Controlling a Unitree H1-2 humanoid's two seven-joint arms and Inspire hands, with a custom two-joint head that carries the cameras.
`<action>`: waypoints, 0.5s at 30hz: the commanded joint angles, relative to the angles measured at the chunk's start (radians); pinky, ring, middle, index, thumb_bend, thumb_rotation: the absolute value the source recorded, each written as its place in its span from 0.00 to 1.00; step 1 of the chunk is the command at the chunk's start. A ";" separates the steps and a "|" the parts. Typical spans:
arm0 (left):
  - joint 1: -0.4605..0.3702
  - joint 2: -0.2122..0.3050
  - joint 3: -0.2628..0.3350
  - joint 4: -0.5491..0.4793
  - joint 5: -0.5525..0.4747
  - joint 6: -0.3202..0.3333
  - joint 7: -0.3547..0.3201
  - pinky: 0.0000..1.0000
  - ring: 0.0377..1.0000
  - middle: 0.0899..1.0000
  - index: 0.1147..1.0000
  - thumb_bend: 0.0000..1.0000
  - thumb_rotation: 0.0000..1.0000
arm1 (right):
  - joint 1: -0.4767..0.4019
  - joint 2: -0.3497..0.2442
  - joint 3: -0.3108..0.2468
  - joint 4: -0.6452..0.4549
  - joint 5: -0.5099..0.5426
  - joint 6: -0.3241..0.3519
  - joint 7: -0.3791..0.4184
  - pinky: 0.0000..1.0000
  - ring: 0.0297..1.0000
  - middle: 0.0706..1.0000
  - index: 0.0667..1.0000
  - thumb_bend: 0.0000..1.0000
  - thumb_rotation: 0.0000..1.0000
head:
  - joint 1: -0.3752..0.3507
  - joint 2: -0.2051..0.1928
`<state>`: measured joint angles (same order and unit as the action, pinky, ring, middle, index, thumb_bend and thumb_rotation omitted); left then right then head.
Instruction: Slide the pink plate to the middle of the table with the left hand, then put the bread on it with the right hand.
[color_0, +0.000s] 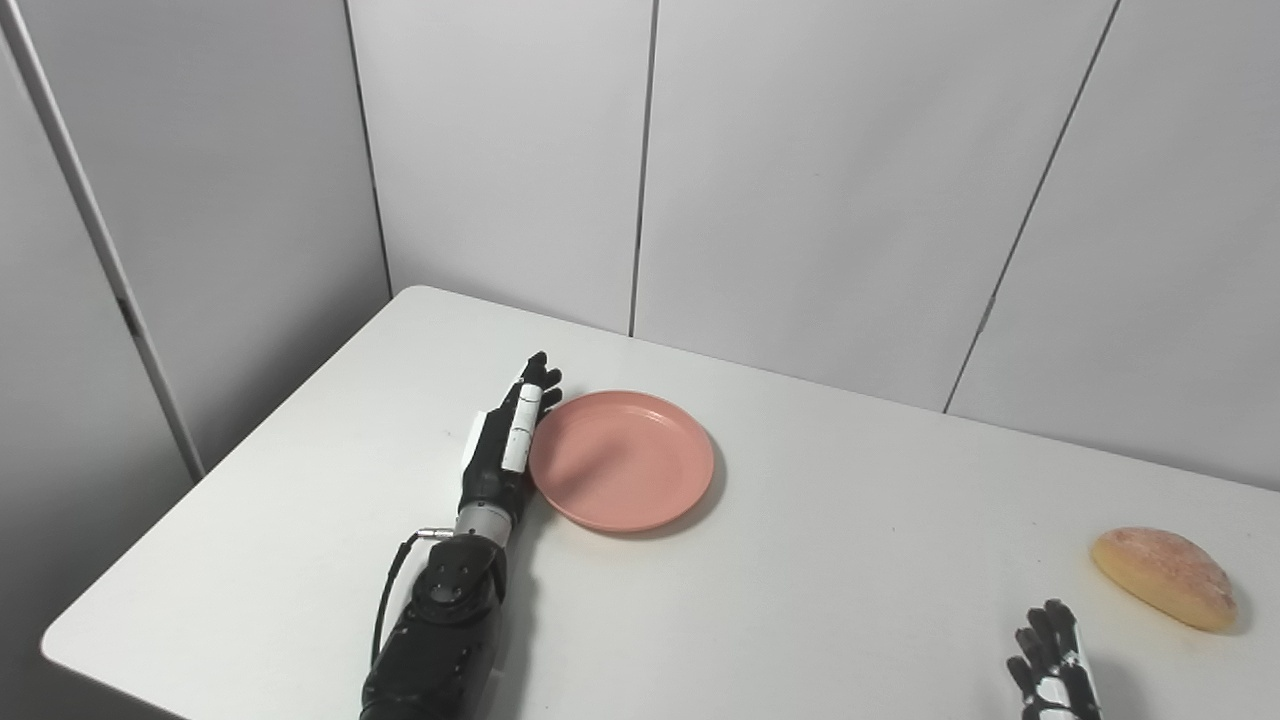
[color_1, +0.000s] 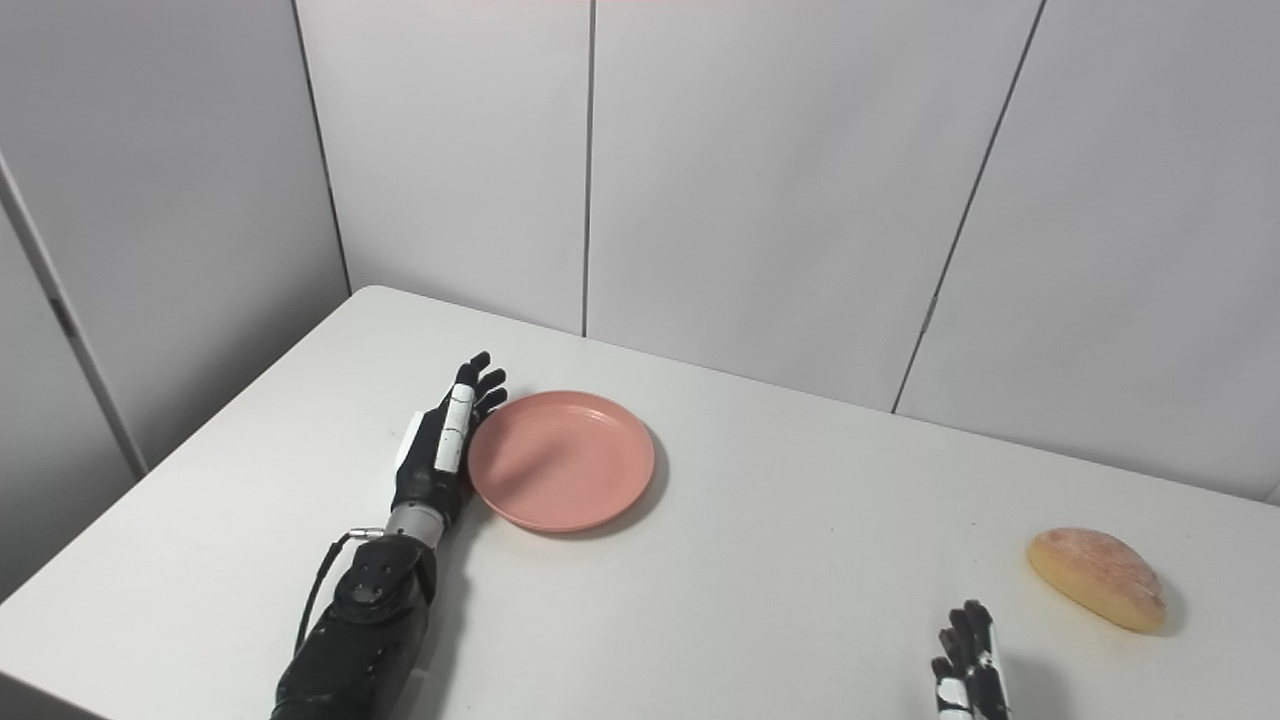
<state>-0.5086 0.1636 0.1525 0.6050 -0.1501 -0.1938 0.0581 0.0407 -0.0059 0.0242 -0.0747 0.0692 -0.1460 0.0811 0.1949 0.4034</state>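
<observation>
Nearest, at the bottom edge on the right side, only the dark fingertips of the right hand rise into view. They stand upright and close together, holding nothing; the rest of the hand is cut off, so whether it is spread or closed cannot be told.

Just beyond those fingertips and a little to their right lies the bread, a golden, half-round loaf resting flat on the white table. A clear strip of table separates it from the fingertips, so they do not touch it.

On the other side, the black left arm reaches up from the bottom edge. The left hand lies extended and edge-on, its fingers straight and held narrowly together, pointing away toward the far wall. They grip nothing.

Along the right side of these fingers sits the pink plate, empty and flat on the table. Its left rim is touching or almost touching the hand. The plate is well apart from the bread.

Farthest back, pale grey wall panels stand behind the table.
</observation>
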 joint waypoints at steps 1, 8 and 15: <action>-0.002 -0.030 -0.022 -0.005 0.000 0.000 -0.032 0.91 0.90 0.90 0.91 0.78 1.00 | -0.010 0.004 -0.001 -0.027 -0.002 -0.026 -0.005 1.00 0.99 0.98 1.00 0.53 0.87 | -0.007 0.004; -0.005 -0.053 -0.050 -0.014 0.007 0.006 -0.041 0.90 0.90 0.89 0.90 0.79 1.00 | -0.009 0.010 0.003 -0.013 -0.021 -0.051 -0.015 1.00 0.98 0.97 1.00 0.53 0.84 | -0.042 0.020; -0.006 -0.067 -0.073 -0.026 0.011 0.019 -0.048 0.91 0.90 0.89 0.90 0.78 1.00 | -0.006 0.020 0.012 -0.013 -0.041 -0.054 -0.025 1.00 0.98 0.97 1.00 0.56 0.83 | -0.102 0.037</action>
<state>-0.5082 0.1299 0.1073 0.5905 -0.1471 -0.1861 0.0514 0.0419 0.0081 0.0331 -0.0699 0.0308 -0.1507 0.0603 0.0923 0.4402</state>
